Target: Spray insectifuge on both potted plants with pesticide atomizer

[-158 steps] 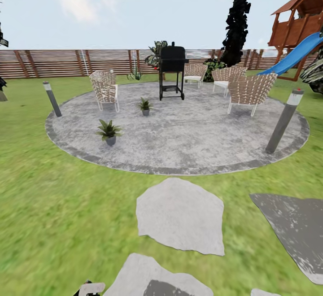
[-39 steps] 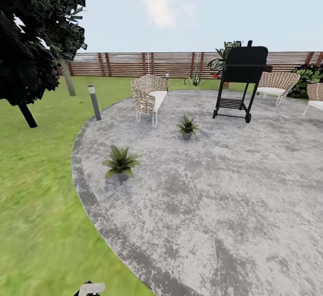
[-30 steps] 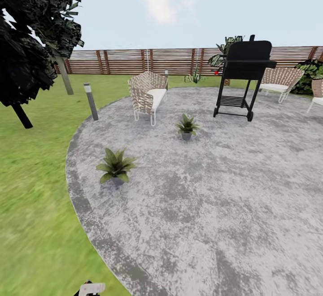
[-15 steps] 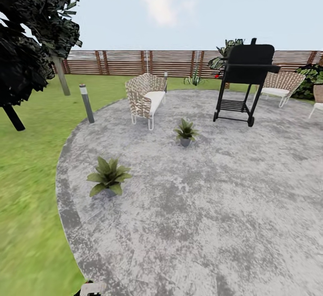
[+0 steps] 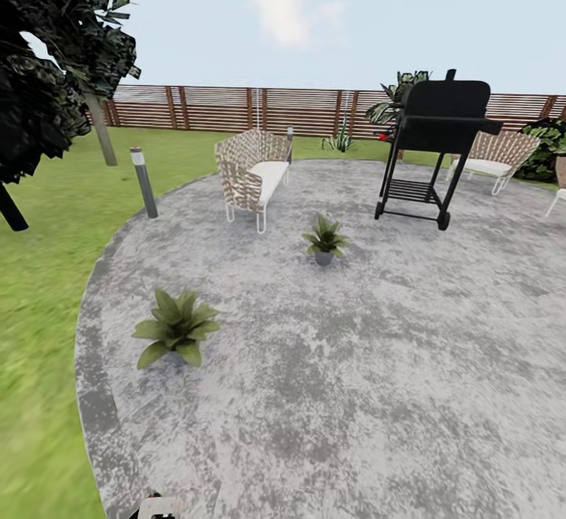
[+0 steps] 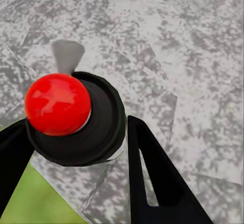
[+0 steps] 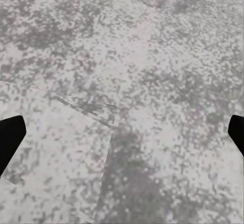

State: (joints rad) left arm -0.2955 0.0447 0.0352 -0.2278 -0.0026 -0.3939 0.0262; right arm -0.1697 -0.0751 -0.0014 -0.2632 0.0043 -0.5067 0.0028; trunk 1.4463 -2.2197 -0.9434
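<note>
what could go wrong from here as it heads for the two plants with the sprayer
1. The near potted plant sits low on the paving, close to the robot's path, so the base could bump it.
2. The far potted plant stands near the wicker seat and the black grill, leaving little room to manoeuvre.
3. The left hand holds the pesticide atomizer pointing at the paving, so an early spray would miss the leaves.

Black grill (image 5: 436,138) on grey paving (image 5: 377,362); wicker chair (image 5: 250,173) left of grill, bollard light (image 5: 144,182) farther left, slatted fence (image 5: 236,108) behind.
</note>
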